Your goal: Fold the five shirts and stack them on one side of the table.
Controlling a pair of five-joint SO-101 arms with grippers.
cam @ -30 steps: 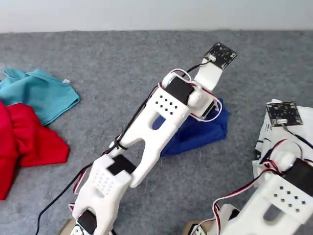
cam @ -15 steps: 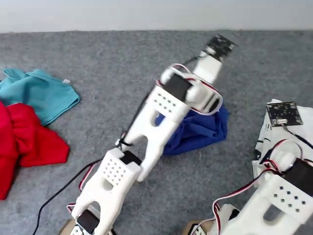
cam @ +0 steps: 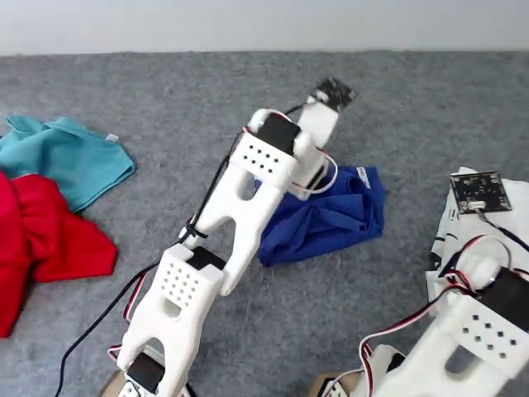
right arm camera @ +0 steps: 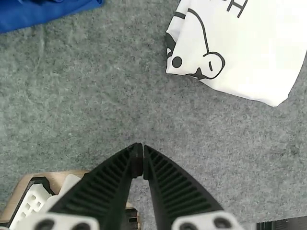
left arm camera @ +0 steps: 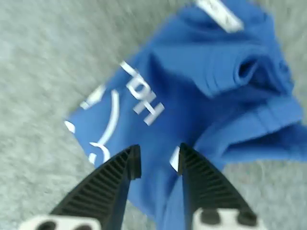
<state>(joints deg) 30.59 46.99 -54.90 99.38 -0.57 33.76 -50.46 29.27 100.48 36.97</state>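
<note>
Here we are over the counter, a grey, felt-like surface. The blue shirt lies rumpled about midway between the left and right edges. It's soft knit, bunched into ridges, with a ribbed collar and a white label turned up. The left arm, white moulded plastic dotted with vent holes, stretches out over the shirt's left part.

From that wrist we look straight down on the blue shirt, white print across its flat part. The left end effector hangs above the print. Its two black ridged fingers are parted by a narrow gap, with blue cloth showing between the tips, and we see nothing gripped.

Over at the left edge, the teal shirt lies loosely crumpled. The red shirt sits nearer us, heaped in thick folds and touching the teal one's near side.

Now to the right edge: the white shirt lies folded flat, with black line print on it, and the right arm stands by its near part. From the right wrist, the white shirt shows a crisp folded edge. The right end effector hovers above bare counter near that shirt, its ridged fingers pressed together tip to tip, holding nothing.
</note>
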